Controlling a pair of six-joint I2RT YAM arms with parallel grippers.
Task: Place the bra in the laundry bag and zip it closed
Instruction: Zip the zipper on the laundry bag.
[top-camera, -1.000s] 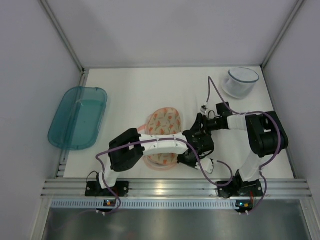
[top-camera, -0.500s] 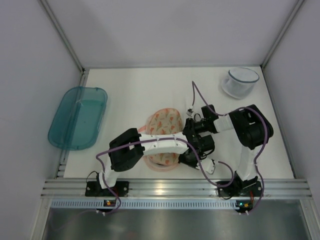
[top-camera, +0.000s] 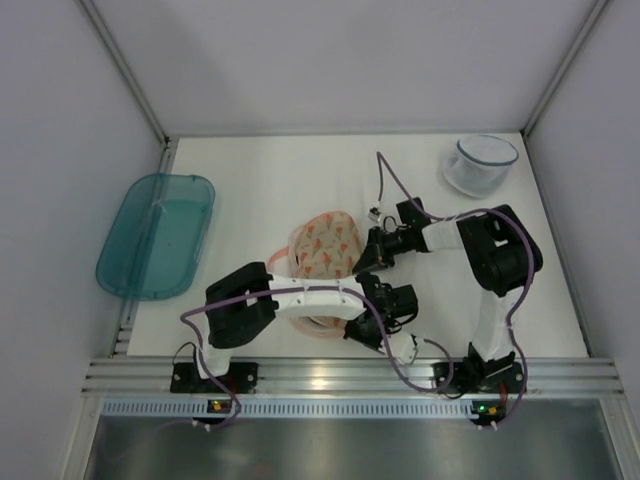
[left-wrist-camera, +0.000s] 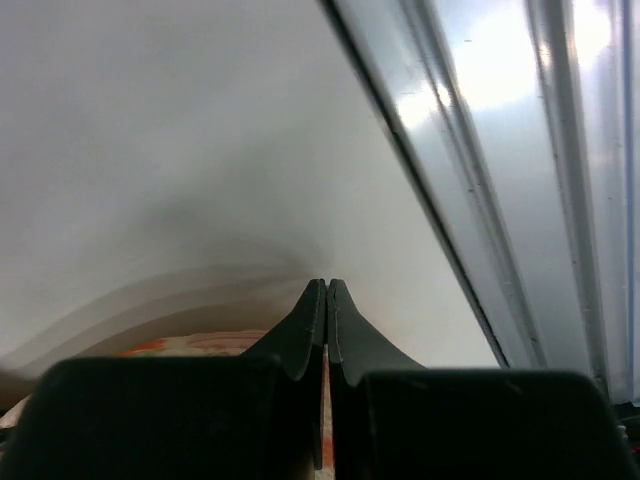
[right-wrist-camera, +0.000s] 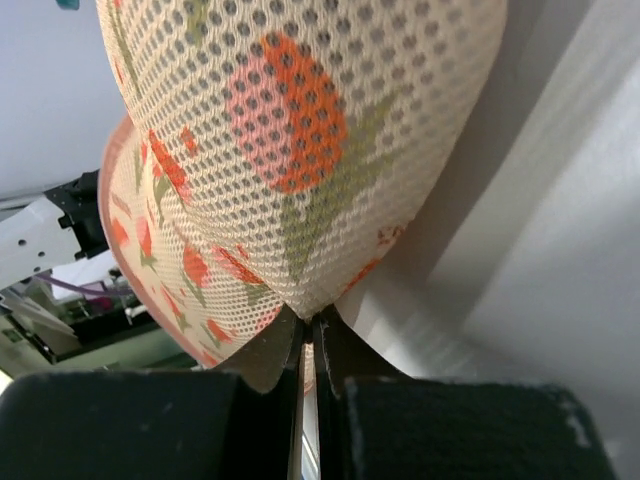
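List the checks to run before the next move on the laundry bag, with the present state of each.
1. Right gripper shut on the laundry bag edge: ok.
2. Left gripper shut: ok; whether it holds anything: cannot tell.
3. Bra inside the bag: cannot tell, no view shows it.
4. Bag zipped shut: cannot tell, the left arm covers part of it.
5. Teal bin and white tub apart from both arms: ok.

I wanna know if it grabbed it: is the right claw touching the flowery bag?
Touching. The right wrist view shows the right gripper pinched shut on the laundry bag's mesh edge.
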